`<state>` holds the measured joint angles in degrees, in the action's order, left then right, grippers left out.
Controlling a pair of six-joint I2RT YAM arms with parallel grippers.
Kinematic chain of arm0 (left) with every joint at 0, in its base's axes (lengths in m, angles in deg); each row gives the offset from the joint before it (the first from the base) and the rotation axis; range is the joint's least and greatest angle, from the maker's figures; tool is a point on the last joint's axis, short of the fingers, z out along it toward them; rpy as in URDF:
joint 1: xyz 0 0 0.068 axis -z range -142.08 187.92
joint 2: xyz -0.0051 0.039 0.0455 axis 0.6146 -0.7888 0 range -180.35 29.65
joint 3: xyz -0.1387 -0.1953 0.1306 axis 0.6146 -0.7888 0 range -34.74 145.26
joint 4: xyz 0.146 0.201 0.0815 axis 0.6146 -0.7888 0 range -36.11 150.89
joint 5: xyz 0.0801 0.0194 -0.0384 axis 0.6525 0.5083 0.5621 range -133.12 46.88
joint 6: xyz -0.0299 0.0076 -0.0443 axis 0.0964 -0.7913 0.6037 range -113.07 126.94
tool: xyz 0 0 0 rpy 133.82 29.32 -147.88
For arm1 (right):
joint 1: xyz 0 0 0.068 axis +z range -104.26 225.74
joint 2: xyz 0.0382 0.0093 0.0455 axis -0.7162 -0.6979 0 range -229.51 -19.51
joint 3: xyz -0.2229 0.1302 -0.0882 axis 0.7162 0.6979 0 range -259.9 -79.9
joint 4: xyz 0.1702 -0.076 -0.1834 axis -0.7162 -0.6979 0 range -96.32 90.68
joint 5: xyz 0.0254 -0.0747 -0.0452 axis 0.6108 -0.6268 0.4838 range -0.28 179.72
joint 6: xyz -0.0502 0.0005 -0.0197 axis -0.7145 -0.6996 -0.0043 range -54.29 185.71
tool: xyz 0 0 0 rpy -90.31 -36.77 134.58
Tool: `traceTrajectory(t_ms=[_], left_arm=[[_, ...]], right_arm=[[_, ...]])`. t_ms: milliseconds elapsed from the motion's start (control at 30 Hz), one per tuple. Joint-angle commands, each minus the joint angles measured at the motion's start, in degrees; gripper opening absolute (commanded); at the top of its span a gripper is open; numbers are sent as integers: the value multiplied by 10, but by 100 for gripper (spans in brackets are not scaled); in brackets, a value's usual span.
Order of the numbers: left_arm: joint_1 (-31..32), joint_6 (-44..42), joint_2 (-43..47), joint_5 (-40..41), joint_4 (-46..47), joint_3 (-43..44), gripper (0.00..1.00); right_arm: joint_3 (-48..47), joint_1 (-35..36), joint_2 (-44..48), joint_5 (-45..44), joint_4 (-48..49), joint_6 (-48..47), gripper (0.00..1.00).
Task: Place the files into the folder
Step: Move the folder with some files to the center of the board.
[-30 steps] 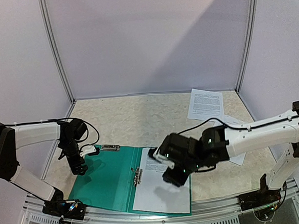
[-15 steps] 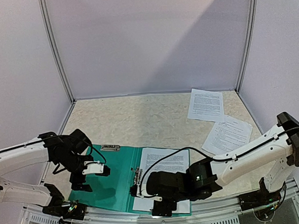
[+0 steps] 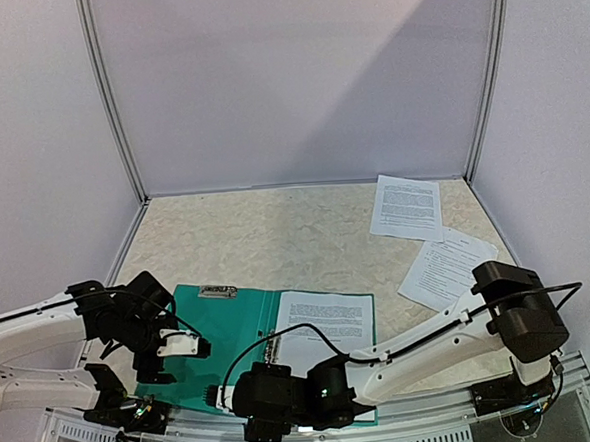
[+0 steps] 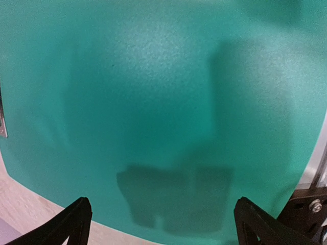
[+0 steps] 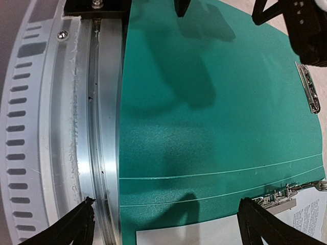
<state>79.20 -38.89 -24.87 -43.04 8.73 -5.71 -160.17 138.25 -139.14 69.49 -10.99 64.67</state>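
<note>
Over the teal folder (image 3: 217,336), left gripper (image 4: 163,224) and right gripper (image 5: 166,224) are spread wide, empty. 2 loose paper sheets (image 3: 406,206) (image 3: 446,267) at far right are judged limp and slippery; corner pinching is advised.

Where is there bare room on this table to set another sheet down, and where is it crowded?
Bare tabletop lies between the back wall and the open folder, left of the two loose sheets. The near edge is crowded: the left tool and right tool hang open over the folder.
</note>
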Motion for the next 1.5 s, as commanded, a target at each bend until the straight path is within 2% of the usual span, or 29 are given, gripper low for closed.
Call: traceTrajectory(t_ms=[0, 167, 400, 833, 1467], left_arm=[[-12, 2, 25, 34, 3, -9, 99], [-42, -10, 24, 56, -4, -1, 100], [-69, -22, 8, 43, -5, 10, 99], [-71, -15, -23, 34, 4, 30, 100], [-71, -14, -33, 33, -3, 48, 100]], right_arm=[[-36, 2, -29, -24, -23, -21, 98], [-70, 3, -60, -43, -68, -32, 98], [-59, 2, -61, -81, -116, -27, 97], [-13, -19, -9, -126, -150, -23, 98], [-11, -55, -7, -154, -167, -43, 98]])
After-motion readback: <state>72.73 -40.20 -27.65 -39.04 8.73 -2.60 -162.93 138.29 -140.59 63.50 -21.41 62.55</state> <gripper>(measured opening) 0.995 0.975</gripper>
